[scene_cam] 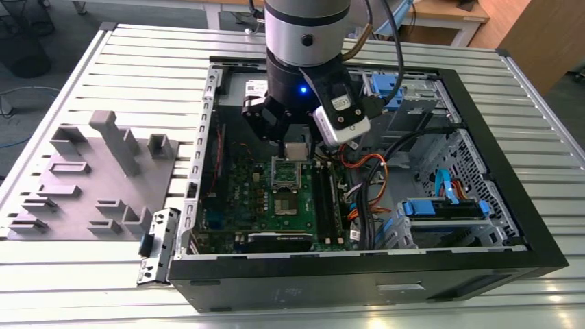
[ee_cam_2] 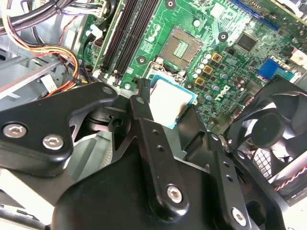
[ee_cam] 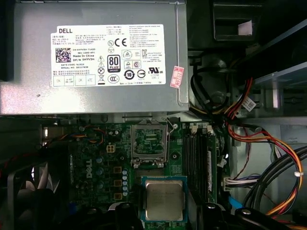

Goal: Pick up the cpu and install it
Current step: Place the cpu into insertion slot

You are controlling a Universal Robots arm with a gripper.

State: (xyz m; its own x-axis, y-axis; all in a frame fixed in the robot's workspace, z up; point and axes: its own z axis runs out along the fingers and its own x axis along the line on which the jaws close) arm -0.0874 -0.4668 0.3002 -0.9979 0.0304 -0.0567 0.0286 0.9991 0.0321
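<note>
Carry step: gripper (ee_cam: 165, 212) clamped on cpu (ee_cam_2: 171, 101) edges; socket (ee_cam: 149, 143) near, below-ahead. Install likely needs cpu squared over socket.

We see cpu (ee_cam_2: 171, 99) only in part in second wrist view: its near corner tucked behind black fingers (ee_cam_2: 144, 124) of gripper (ee_cam_2: 166, 106) that squeeze it. Fan (ee_cam_2: 273, 129) cut off by picture edge there. In exterior view, arm (scene_cam: 306, 41) cut off at top, covers back of motherboard (scene_cam: 274, 205). Fine board print too small for us to read.
</note>
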